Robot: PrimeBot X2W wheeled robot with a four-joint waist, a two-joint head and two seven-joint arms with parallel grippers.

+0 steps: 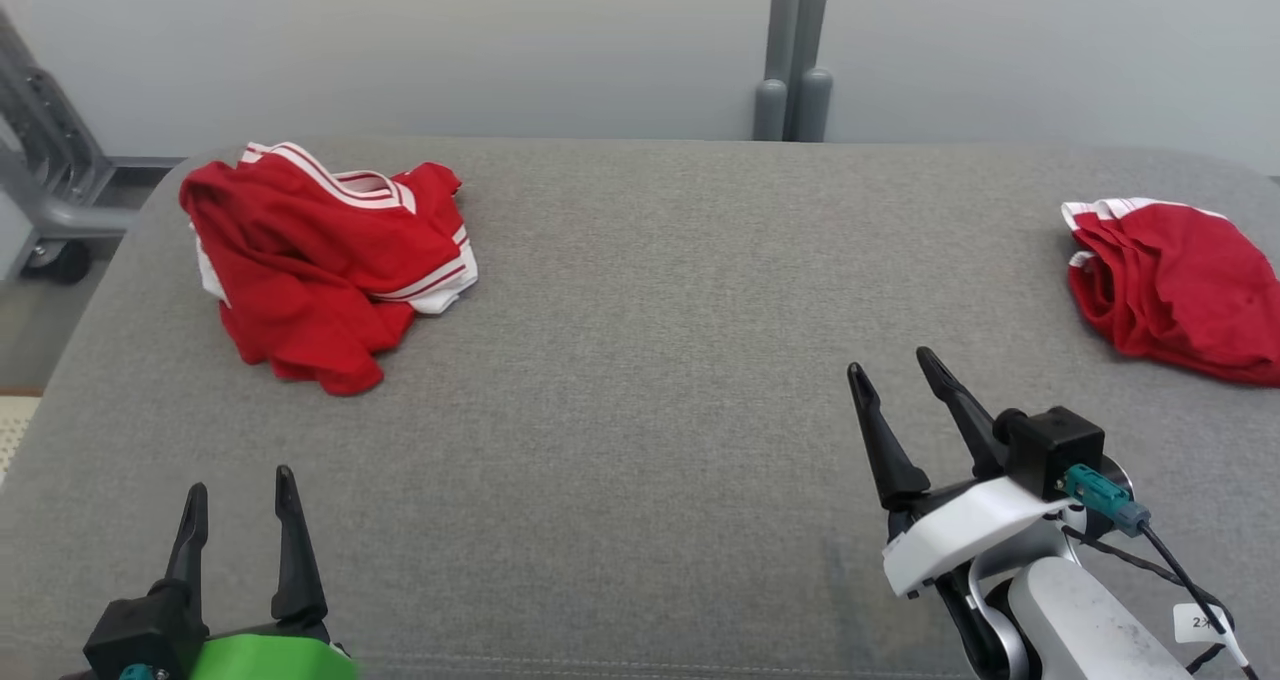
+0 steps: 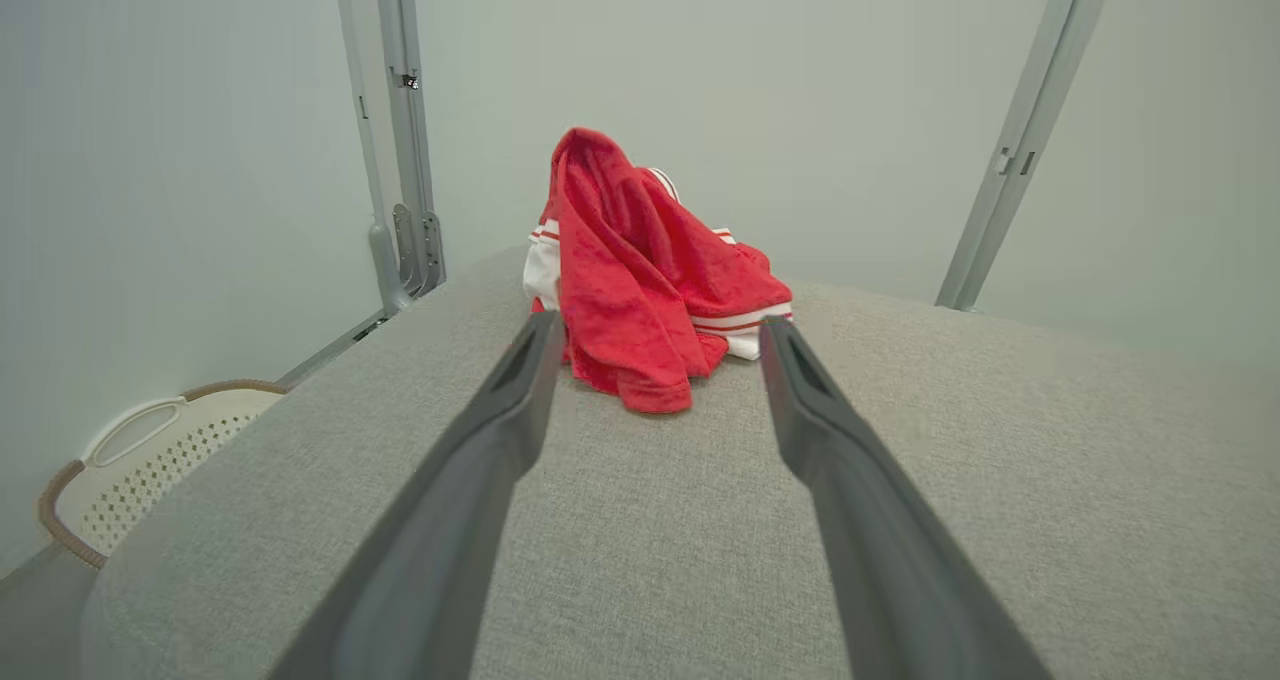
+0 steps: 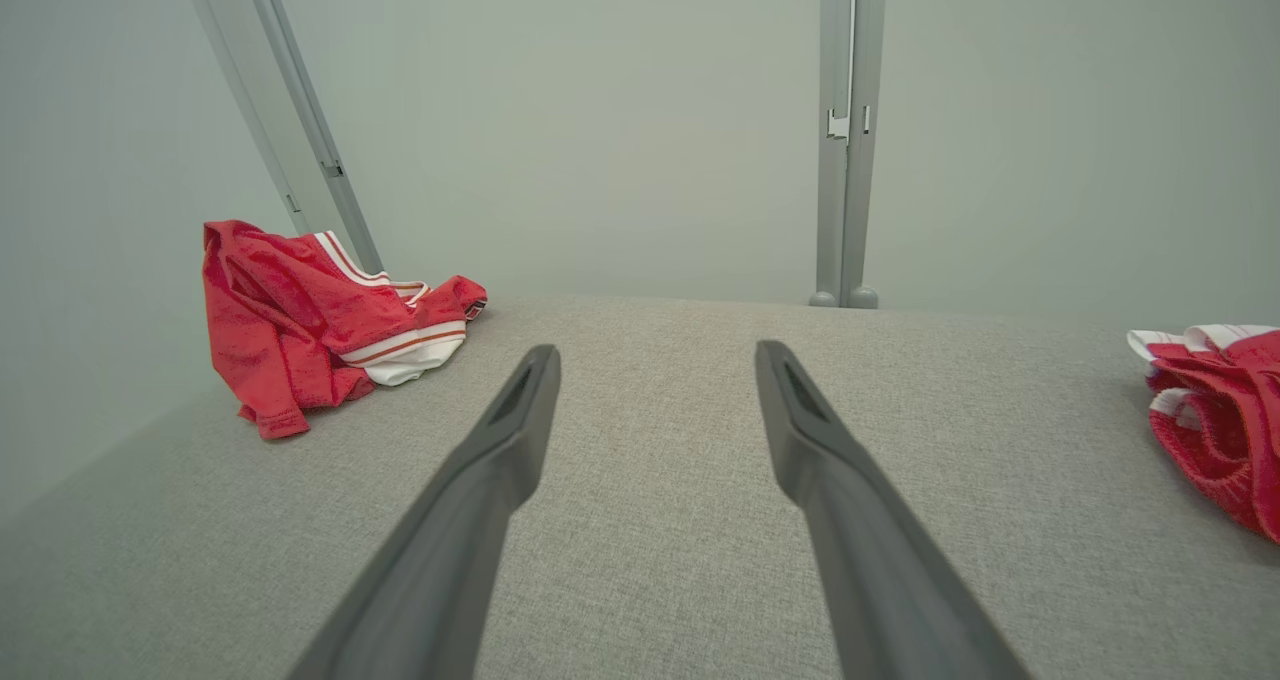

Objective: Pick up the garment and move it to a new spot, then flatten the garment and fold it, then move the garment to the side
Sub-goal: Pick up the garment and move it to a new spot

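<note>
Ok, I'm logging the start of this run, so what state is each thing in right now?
Left garment: crumpled in a heap, nothing touching it.
Right garment: folded into a compact stack near the right edge, nothing touching it.
Left gripper: open, empty, apart from the heap.
Right gripper: open, empty, over the grey padded top.
Basket: upright on the floor beside the padded top.
</note>
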